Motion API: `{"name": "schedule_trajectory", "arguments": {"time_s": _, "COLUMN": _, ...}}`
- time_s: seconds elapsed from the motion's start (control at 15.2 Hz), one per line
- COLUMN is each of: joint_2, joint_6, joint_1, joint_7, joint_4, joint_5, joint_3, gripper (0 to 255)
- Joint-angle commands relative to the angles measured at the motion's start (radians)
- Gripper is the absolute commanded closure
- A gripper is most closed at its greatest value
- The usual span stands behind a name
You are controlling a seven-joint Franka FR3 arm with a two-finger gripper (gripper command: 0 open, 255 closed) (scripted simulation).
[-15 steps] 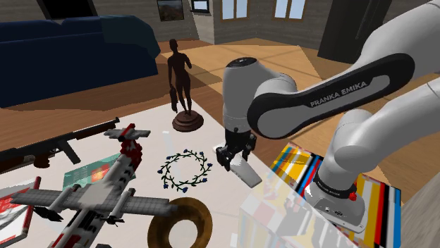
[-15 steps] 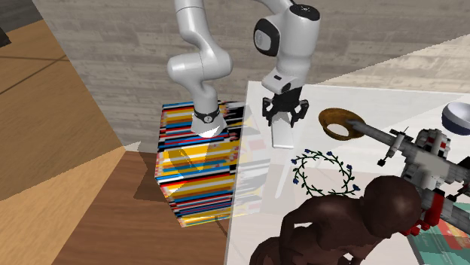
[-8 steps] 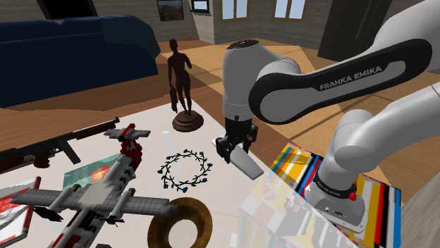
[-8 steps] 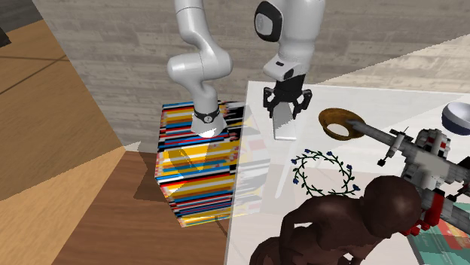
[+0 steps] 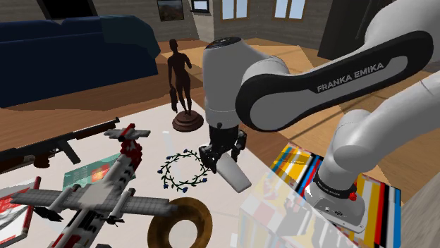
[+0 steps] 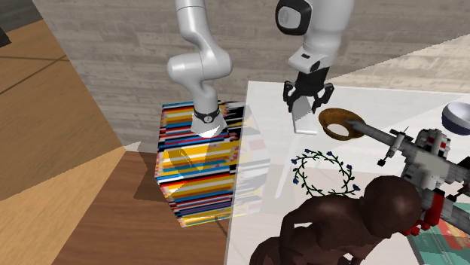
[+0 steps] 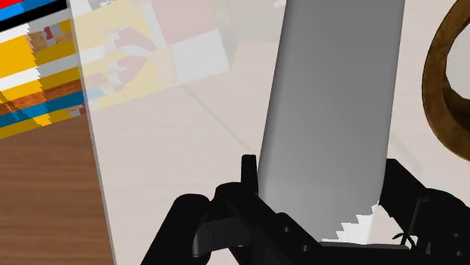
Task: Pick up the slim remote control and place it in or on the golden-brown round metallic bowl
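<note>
Remote control (image 7: 331, 113): slim, plain grey, smooth slab | fingers (image 7: 403, 188): clamped on its end | near brown bowl (image 6: 340, 123)

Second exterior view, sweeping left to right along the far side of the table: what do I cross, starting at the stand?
Striped stand → slim grey remote control, clasped in the gripper → golden-brown bowl → white bowl at the right edge. Things nearer the camera overlap these and are left out.

the remote (image 6: 303, 122) hangs in the gripper (image 6: 306, 105) above the table (image 6: 376, 105), just beside the bowl (image 6: 335, 114), on the second exterior view's left. the wreath (image 6: 324, 172) lies between bowl and figurine (image 6: 354, 226).
</note>
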Motion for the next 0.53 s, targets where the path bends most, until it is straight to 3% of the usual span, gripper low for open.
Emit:
{"name": "schedule_trajectory", "arguments": {"time_s": 0.0, "joint_2": 0.056, "joint_6": 0.010, "joint_1": -0.014, "joint_7": 0.058, "joint_4": 0.058, "joint_5": -0.011, "joint_3": 0.054, "gripper": 255}}
{"name": "schedule_trajectory", "arguments": {"time_s": 0.26, "joint_2": 0.188, "joint_6": 0.031, "joint_1": -0.059, "joint_7": 0.184, "joint_4": 0.180, "joint_5": -0.067, "joint_3": 0.176, "gripper": 255}}
{"name": "schedule_trajectory", "arguments": {"time_s": 0.46, "joint_2": 0.310, "joint_6": 0.043, "joint_1": -0.105, "joint_7": 0.300, "joint_4": 0.281, "joint_5": -0.150, "joint_3": 0.284, "gripper": 255}}
